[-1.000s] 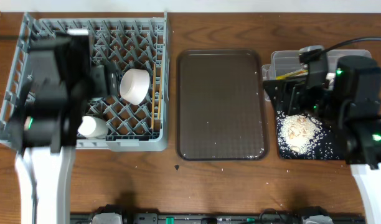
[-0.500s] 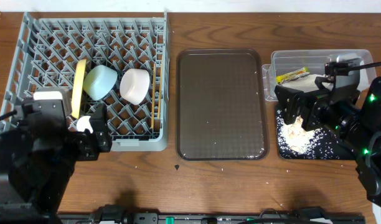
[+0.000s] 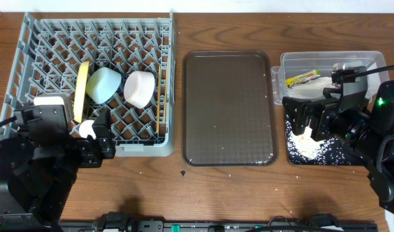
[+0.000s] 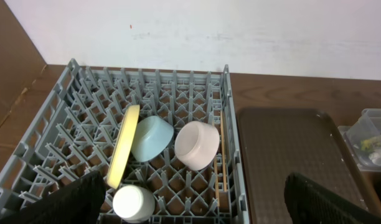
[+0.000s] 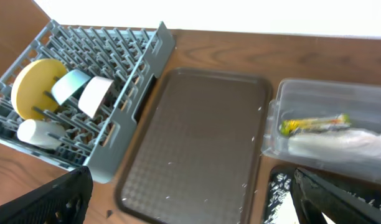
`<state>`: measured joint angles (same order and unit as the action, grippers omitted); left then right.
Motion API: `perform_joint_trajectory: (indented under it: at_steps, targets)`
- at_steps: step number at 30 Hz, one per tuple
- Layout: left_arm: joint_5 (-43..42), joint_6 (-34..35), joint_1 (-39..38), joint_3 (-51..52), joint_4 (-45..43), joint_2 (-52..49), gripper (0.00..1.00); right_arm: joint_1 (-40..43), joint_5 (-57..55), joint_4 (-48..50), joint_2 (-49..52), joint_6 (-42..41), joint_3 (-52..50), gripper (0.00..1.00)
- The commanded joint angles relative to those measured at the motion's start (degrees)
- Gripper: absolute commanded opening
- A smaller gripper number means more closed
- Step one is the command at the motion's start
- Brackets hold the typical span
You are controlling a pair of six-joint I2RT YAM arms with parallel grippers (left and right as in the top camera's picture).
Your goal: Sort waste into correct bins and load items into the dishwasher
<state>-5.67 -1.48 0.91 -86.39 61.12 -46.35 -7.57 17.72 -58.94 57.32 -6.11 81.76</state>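
Note:
The grey dish rack (image 3: 49,51) holds the upright yellow plate (image 3: 82,90), the light blue bowl (image 3: 104,84), the white bowl (image 3: 140,88), the white cup (image 3: 87,129) and the chopsticks (image 3: 160,96). The clear tub (image 3: 371,59) holds the yellow-green wrapper (image 3: 302,78) and the white tissue (image 5: 340,144). The black tray (image 3: 332,156) holds rice scraps (image 3: 304,143). My left gripper (image 4: 193,211) is open and empty at the rack's front edge, near the cup (image 4: 133,202). My right gripper (image 5: 190,205) is open and empty, raised above the black tray's left part.
The dark brown serving tray (image 3: 229,106) lies between the rack and the bins, with a few rice grains on it. A small dark speck (image 3: 183,173) lies on the wood in front of it. My arms cover the table's front corners.
My left arm has drawn back from over the rack to its front edge, which uncovers the plate and the blue bowl. My right arm has drawn back off the clear tub toward the black tray.

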Motion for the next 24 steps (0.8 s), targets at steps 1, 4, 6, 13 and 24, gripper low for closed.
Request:
perform_joint_trajectory:
  at_steps: [1, 4, 6, 13, 24]
  targets:
    - [-0.33, 0.28, -0.09, 0.2, -0.02, 0.0, 0.92, 0.9, -0.81, 1.79, -1.09, 9.42, 0.26, 0.99]
    - [-0.33, 0.28, -0.09, 0.2, -0.02, 0.0, 0.92, 1.22, -0.96, 7.02, -4.44, 16.35, -3.96, 0.99]
    - [-0.33, 0.28, -0.09, 0.2, -0.02, 0.0, 0.92, 1.25, -0.98, 11.87, -6.84, 16.72, -7.96, 0.99]
    - [-0.33, 0.28, -0.09, 0.2, -0.02, 0.0, 0.93, 1.29, -1.84, 22.91, -20.59, 17.57, -28.5, 0.99]
    - [-0.33, 0.28, -0.09, 0.17, -0.02, 0.0, 0.93, 1.29, -2.23, 42.01, -40.37, 17.51, -56.7, 0.99]
